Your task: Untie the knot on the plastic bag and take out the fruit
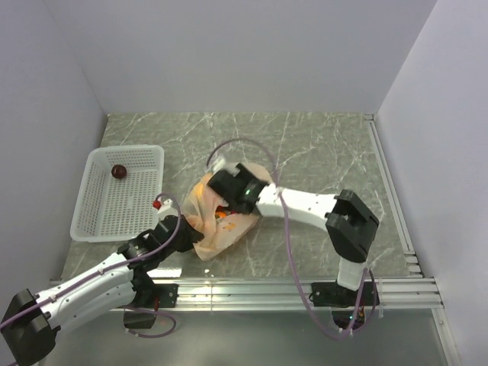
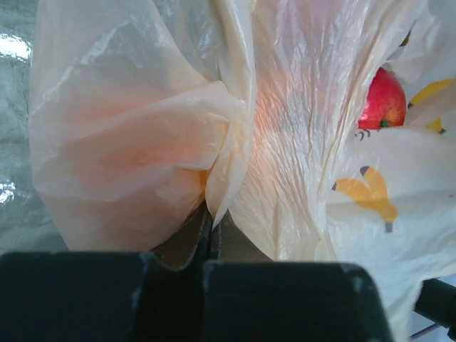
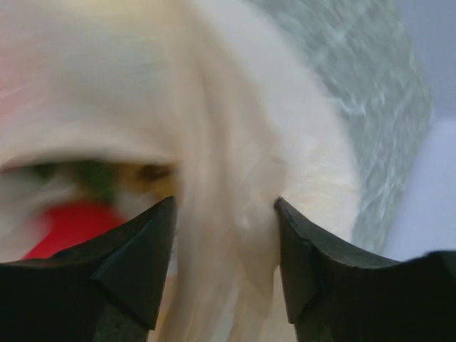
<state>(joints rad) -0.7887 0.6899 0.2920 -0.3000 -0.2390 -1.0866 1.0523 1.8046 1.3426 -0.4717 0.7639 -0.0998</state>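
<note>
The pale peach plastic bag (image 1: 221,229) lies crumpled at the table's middle front. My left gripper (image 1: 188,229) is shut on a fold of the bag (image 2: 142,142), its fingertips (image 2: 212,217) pressed together on the thin plastic. My right gripper (image 1: 223,202) is over the bag's top, open, with a bunched strand of bag plastic (image 3: 235,178) between its jaws (image 3: 222,210). I cannot tell whether that strand is the knot. A red fruit (image 2: 385,100) shows through the bag's mouth, and blurred in the right wrist view (image 3: 71,224). A dark maroon fruit (image 1: 119,172) lies in the basket.
A white mesh basket (image 1: 114,217) stands at the left. A small red round thing (image 1: 158,203) sits by its right edge. Yellow printed marks (image 2: 367,192) show on the bag. A rail (image 1: 305,286) runs along the near edge. Walls close in on three sides.
</note>
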